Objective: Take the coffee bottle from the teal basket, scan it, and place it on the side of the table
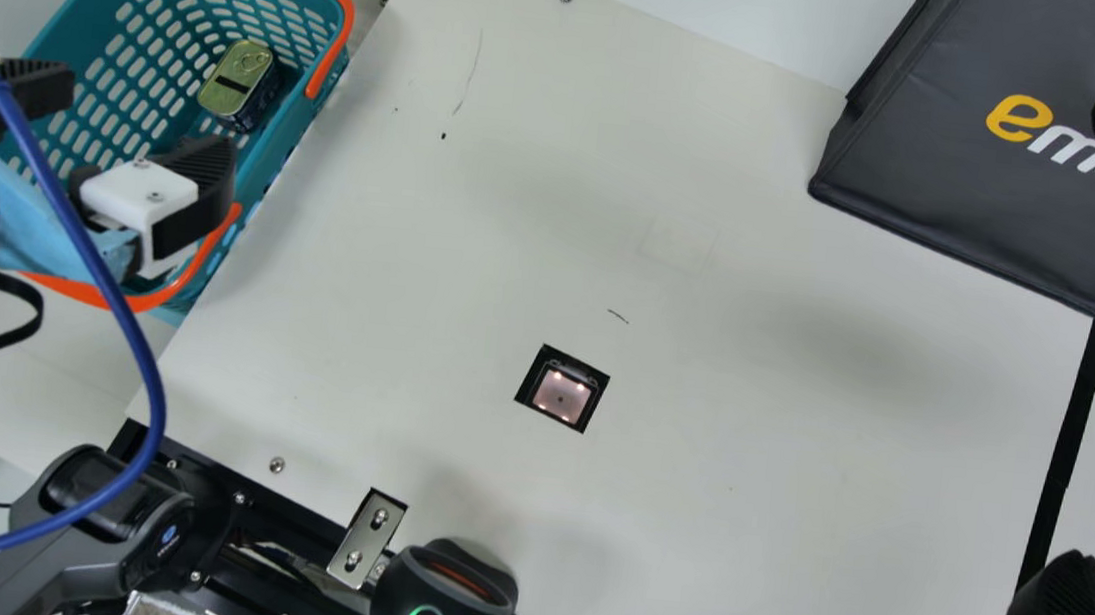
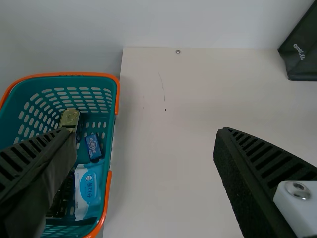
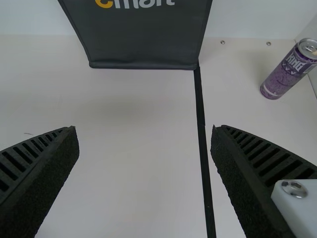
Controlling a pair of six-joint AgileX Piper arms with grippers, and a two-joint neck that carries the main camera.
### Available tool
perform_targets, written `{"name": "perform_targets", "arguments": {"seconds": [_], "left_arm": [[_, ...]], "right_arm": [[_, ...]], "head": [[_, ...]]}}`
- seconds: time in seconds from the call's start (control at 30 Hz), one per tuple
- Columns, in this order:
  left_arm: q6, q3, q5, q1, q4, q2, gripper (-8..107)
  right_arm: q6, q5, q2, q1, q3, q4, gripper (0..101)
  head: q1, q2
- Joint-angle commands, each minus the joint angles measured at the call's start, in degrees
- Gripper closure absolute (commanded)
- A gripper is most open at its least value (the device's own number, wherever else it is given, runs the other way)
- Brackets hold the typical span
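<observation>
So, main view: right claw (image 3: 144, 128) at 4 o'clock, fingers apart, holding nothing. Scanner window (image 1: 561, 395) is mid-surface (image 1: 795, 452), nothing on it. Left claw (image 2: 144, 131) at 10, also spread, empty, by the teal basket (image 1: 262, 195). Dark shape (image 2: 62, 198) inside is probably the coffee bottle, so grab, scan and placing all look left imo.
</observation>
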Motion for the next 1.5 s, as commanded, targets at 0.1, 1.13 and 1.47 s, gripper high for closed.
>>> {"name": "perform_targets", "arguments": {"seconds": [0.1, 1.13, 1.47], "left_arm": [[0.0, 0.0, 0.0, 0.0, 0.0, 0.0, 9], [0.21, 2.81, -4.65, 24.12, -2.11, 5.05, 9], [15.89, 3.78, -10.11, 33.69, -10.56, 13.85, 9]], "right_arm": [[0.0, 0.0, 0.0, 0.0, 0.0, 0.0, 6], [0.0, 0.04, 0.0, 0.0, 0.0, 0.0, 6], [0.0, 0.04, 0.0, 0.0, 0.0, 0.0, 6]], "head": [[-1.66, 0.23], [-1.66, 0.23], [-1.66, 0.23]]}}
